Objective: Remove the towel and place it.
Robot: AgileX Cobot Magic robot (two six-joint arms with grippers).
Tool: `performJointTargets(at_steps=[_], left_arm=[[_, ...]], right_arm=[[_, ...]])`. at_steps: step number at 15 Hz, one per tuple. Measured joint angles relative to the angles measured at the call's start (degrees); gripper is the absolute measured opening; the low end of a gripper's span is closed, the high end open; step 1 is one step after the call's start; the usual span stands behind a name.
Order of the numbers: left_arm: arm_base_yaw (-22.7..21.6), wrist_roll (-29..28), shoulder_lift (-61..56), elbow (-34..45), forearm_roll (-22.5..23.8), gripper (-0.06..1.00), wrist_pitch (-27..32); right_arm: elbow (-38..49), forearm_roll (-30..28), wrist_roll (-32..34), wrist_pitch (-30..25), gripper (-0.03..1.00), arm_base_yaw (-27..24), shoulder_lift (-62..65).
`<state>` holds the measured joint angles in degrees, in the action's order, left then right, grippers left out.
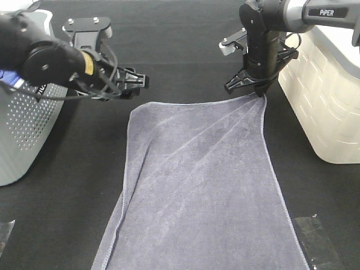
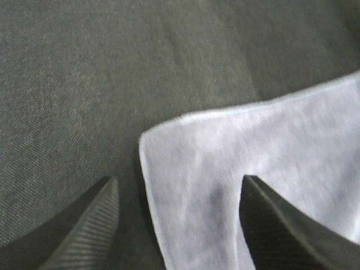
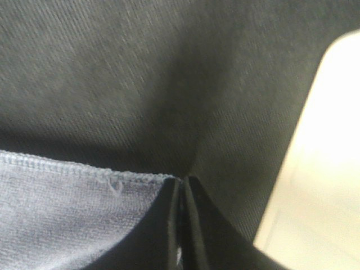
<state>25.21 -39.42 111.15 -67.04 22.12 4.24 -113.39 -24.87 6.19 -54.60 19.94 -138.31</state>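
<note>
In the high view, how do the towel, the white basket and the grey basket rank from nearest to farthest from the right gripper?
1. towel: its corner sits in the right gripper.
2. white basket: close on the right.
3. grey basket: at the far left edge.

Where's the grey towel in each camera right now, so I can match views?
Exterior high: towel spread across the middle and bottom, one far corner at the right claw.
Left wrist: another towel corner lies on the table below the open left claw.
Right wrist: towel hem runs into the shut right claw.
Shared landmark: the black table cover.
</note>
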Motion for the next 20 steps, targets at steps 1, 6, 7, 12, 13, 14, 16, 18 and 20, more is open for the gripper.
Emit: performJointTargets(at_steps=[1, 6, 7, 12, 13, 14, 16, 18, 20], left_arm=[[0.00, 0.00, 1.49, -2.18, -0.57, 0.60, 2.98], [0.00, -0.06, 8.48, -11.75, -1.43, 0.60, 15.81], [0.00, -0.06, 9.51, -13.41, -1.89, 0.60, 17.13], [0.00, -0.06, 14.50, -20.57, -5.16, 0.60, 22.00], [0.00, 0.00, 15.70, -20.97, -5.67, 0.60, 23.26], [0.00, 0.17, 16.39, -20.97, -5.79, 0.60, 23.55], [0.00, 0.23, 17.53, -20.97, -6.13, 0.60, 23.15], [0.00, 0.23, 18.56, -20.97, -6.19, 0.60, 22.63], [0.00, 0.23, 20.00, -21.08, -6.19, 0.59, 22.57]], right_arm=[[0.00, -0.29, 0.00, -0.57, 0.00, 0.00, 0.00], [0.00, -0.23, 0.00, -0.63, 0.00, 0.00, 0.00], [0.00, -0.17, 0.00, -0.63, 0.00, 0.00, 0.00], [0.00, 0.74, 0.00, -0.52, 0.00, 0.00, 0.00], [0.00, 0.92, 0.00, -0.46, 0.00, 0.00, 0.00], [0.00, 1.09, 0.00, -0.40, 0.00, 0.00, 0.00], [0.00, 1.83, 0.00, -0.23, 0.00, 0.00, 0.00], [0.00, 2.12, 0.00, 0.06, 0.00, 0.00, 0.00], [0.00, 2.18, 0.00, 0.17, 0.00, 0.00, 0.00]])
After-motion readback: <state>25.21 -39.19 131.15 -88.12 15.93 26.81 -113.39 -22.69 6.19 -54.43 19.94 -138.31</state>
